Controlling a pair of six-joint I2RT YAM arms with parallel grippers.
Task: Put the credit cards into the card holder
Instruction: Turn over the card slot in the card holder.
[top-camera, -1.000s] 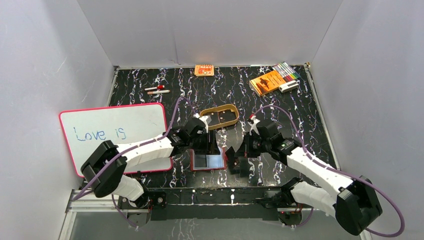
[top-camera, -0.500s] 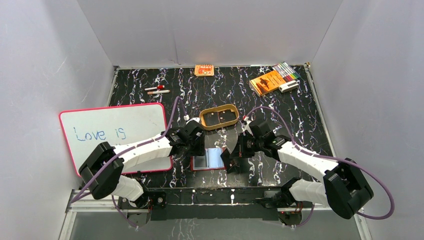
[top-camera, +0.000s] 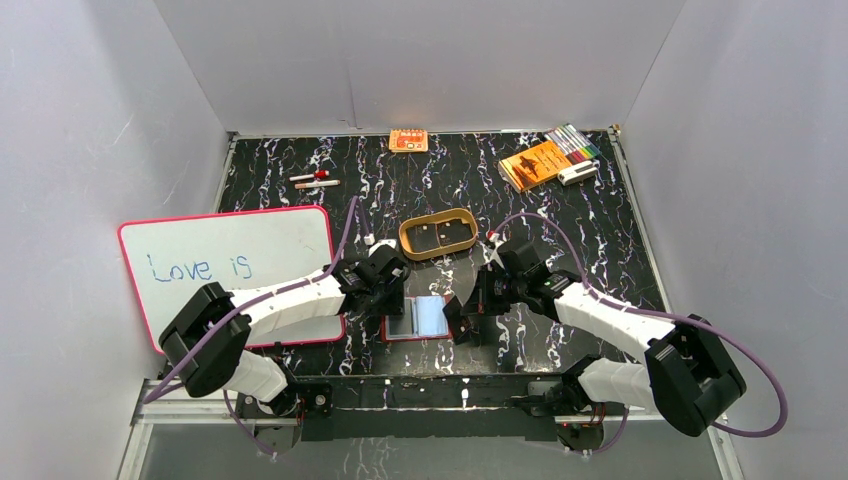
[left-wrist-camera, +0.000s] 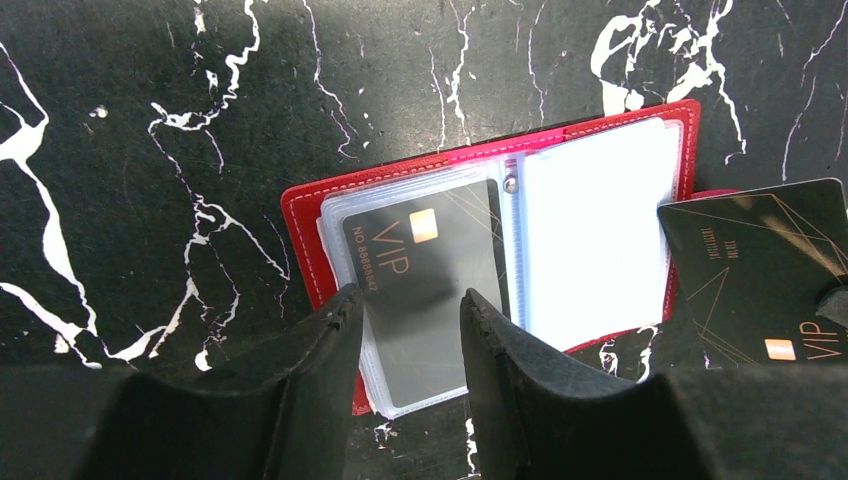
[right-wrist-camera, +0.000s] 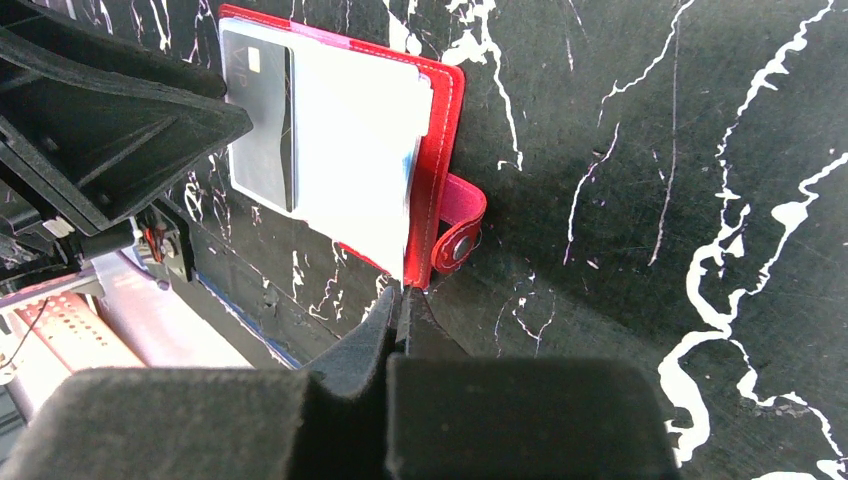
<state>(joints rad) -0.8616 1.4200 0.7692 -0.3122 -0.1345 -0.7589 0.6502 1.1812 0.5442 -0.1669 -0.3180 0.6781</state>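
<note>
Presently: left gripper (left-wrist-camera: 410, 298), two black fingers standing apart with nothing clamped, hanging over the left leaf of the dark red leather-like folding card holder (left-wrist-camera: 302, 245). The holder lies opened flat on the black, white-veined marble-look table (left-wrist-camera: 150, 150), between the two grippers.

Seen in the gap between the left fingers: a clear plastic sleeve on the left leaf, containing one dark VIP credit card (left-wrist-camera: 425, 265) with a gold chip. The right leaf is washed out pale; its contents cannot be told.

Right gripper (right-wrist-camera: 400, 303), fingers pressed together, pinching the edge of a second dark credit card (left-wrist-camera: 750, 260). This is thin plastic with gold lines, tilted, just beside the holder's right edge and near its red snap-button tab (right-wrist-camera: 458, 218).

Farther out:
- tan oval tray with divider (top-camera: 437, 234), beyond the holder
- red-framed whiteboard (top-camera: 230, 265) reading "Love is", to the left
- orange booklet (top-camera: 535, 163) and coloured markers (top-camera: 572, 140), far right corner
- orange patterned packet (top-camera: 408, 140), far edge
</note>
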